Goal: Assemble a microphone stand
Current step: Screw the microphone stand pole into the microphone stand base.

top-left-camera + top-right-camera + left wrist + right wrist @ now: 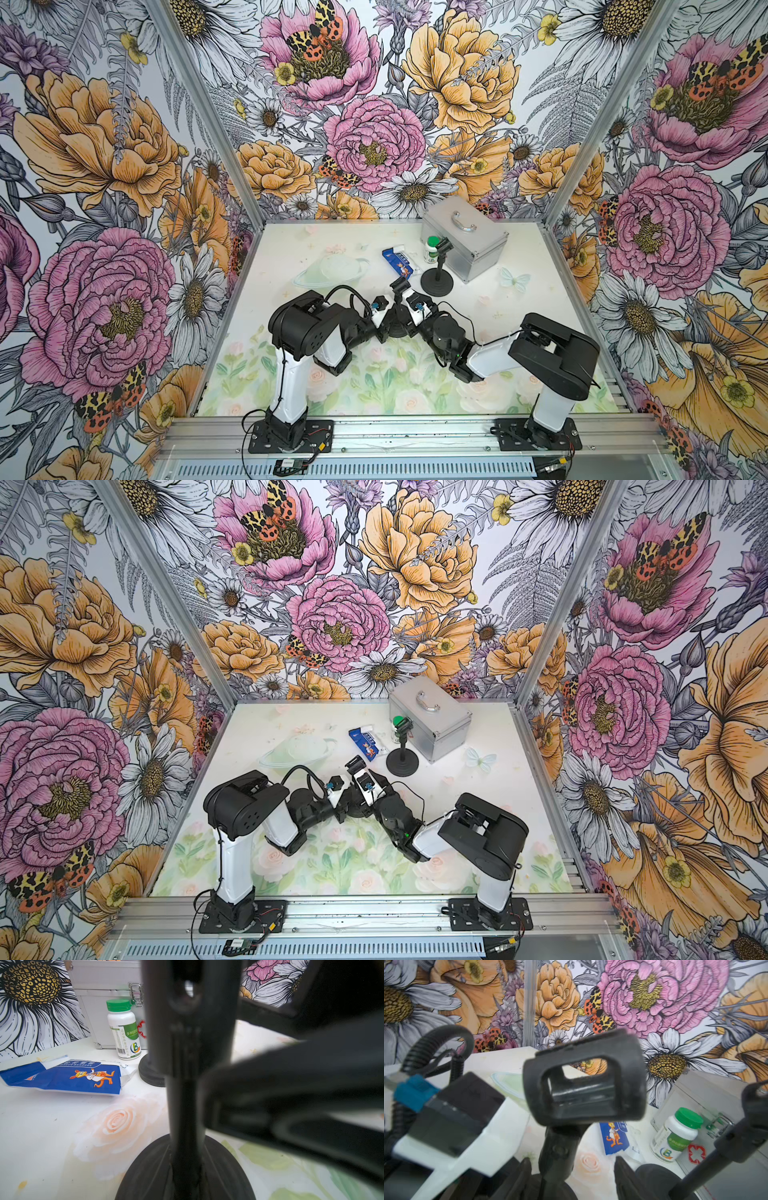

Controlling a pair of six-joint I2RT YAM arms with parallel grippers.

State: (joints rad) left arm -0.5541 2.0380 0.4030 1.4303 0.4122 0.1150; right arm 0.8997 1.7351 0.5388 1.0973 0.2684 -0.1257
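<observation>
Both top views overlook the whole table (498,316); 2 close wrist views share the bottle (123,1030).

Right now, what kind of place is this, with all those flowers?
Probably a robot test booth, not a home: a left arm and a right arm bolted to a metal rail, with flowery wallpaper walls around one small table.

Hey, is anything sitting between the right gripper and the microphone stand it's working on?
Nothing visible. In the right wrist view the right gripper has a finger on each side of the microphone stand, at the stem below its clip, with bare gaps between. The second stand, green-capped bottle and bandage packet sit beyond it.
</observation>
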